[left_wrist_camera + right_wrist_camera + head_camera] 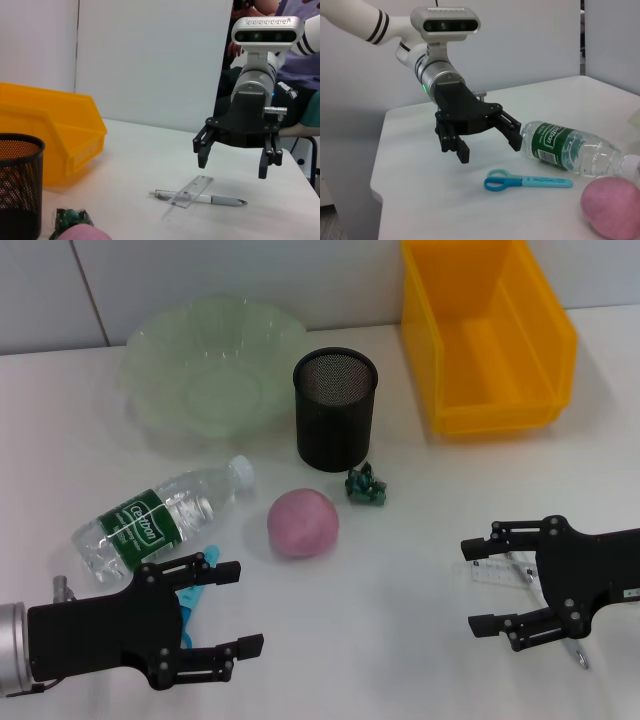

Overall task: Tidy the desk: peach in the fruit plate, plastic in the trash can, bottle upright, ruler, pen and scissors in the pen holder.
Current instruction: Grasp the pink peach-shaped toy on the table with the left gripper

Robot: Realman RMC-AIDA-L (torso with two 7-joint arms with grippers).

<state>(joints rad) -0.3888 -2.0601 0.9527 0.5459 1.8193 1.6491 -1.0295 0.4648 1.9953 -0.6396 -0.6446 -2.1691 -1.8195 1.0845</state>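
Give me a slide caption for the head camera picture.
Two open grippers, left and right, hover over a desk with a toppled bottle and peach.

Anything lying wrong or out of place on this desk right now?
Yes. The bottle lies on its side, the peach and crumpled plastic sit loose on the table, and the scissors, ruler and pen are outside the pen holder.
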